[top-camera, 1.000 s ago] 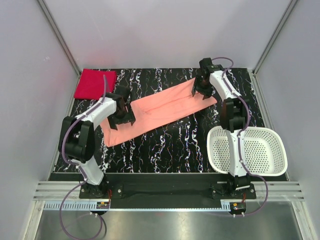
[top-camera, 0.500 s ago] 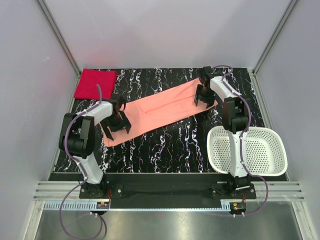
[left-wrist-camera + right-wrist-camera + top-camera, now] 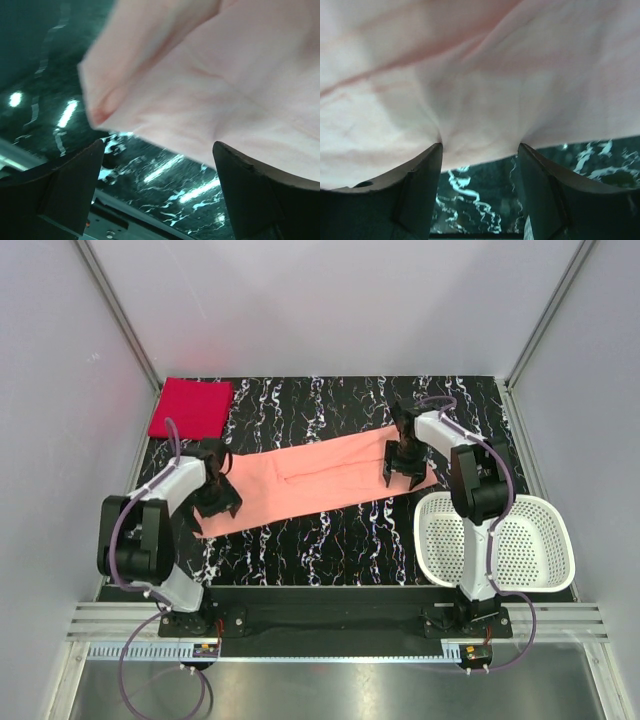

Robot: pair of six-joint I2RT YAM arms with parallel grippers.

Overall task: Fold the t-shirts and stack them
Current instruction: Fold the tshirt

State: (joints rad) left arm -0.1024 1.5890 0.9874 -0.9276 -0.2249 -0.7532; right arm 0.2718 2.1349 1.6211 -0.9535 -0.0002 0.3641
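At the desk's (image 3: 330, 540) far-left corner, about 10 o'clock, the red t-shirt (image 3: 190, 408) lies folded in a neat rectangle, well apart from both arms.

The left tool (image 3: 220, 502) sits low at about 8 o'clock, over the left end of the salmon t-shirt (image 3: 320, 475). In the left wrist view its fingers (image 3: 75, 185) stand wide apart. The shirt's corner lies on the desk just beyond them, with nothing clamped between.

The salmon t-shirt is spread flat as a long folded band across the middle of the desk. It runs from 8 o'clock up toward 2 o'clock, and a fold line shows near its centre.

The right tool (image 3: 397, 470) is down on the band's right end, at about 2 o'clock. In the right wrist view its fingers (image 3: 420, 180) are parted, with dark marbled desk visible in the gap. Their tips touch the shirt's near edge, where the cloth puckers a little at each tip. It grips nothing that can be made out.

At 4 o'clock stands the white perforated basket (image 3: 560, 540), just beside the right arm and apart from the shirt.
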